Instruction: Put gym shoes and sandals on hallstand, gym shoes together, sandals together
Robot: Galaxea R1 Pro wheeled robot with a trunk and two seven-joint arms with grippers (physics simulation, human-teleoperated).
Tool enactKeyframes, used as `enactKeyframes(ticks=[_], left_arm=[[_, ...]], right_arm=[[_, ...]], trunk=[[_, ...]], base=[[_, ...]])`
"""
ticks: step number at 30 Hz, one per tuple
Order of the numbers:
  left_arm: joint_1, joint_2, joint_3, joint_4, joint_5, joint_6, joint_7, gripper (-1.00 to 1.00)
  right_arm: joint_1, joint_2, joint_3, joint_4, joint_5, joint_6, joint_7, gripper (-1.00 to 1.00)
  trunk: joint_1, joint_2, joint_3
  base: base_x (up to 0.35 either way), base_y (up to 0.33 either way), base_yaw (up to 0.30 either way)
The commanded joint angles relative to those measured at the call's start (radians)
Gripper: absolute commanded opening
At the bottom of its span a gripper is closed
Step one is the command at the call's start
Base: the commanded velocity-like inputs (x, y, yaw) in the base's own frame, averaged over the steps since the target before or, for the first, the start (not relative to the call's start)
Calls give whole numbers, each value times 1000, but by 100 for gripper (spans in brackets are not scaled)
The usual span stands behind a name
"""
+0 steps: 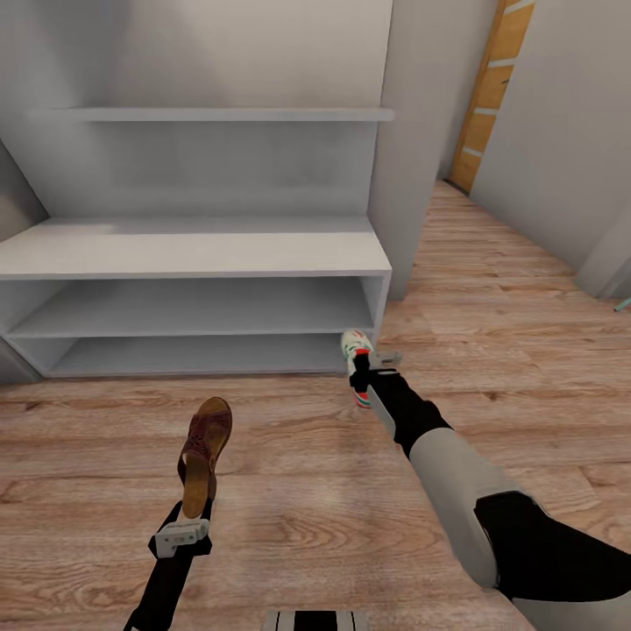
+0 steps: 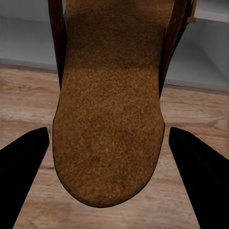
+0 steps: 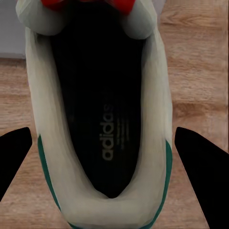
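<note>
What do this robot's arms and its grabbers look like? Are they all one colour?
No. The right arm has light-grey shells with black sections at the joints and wrist. The left arm shows black, with a light-grey bracket near its gripper. In the wrist views, the fingers are plain black, tapered wedges. No cables or markings show.

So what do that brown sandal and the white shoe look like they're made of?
The sandal looks like dark brown leather with a grainy, suede-like tan footbed. The gym shoe looks like smooth off-white leather or synthetic, with a dark printed insole; a render cannot settle which.
</note>
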Motion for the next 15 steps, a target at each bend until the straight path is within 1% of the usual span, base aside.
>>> enactKeyframes(ticks=[1,7,15], left_arm=[[0,0,0,0,0,0,-1,-100],[0,0,0,3,-1,0,-1,-100],[0,0,-1,6,-1,0,0,-100]], right_arm=[[-4,0,0,0,-4,2,-9,-100],[-16,0,2,1,-4,10,-40,-100],[-30,0,2,1,-5,12,-47,-100]], trunk=[[0,0,0],[0,0,0],[0,0,0]], base=[[0,4,0],[0,2,0],[0,0,0]])
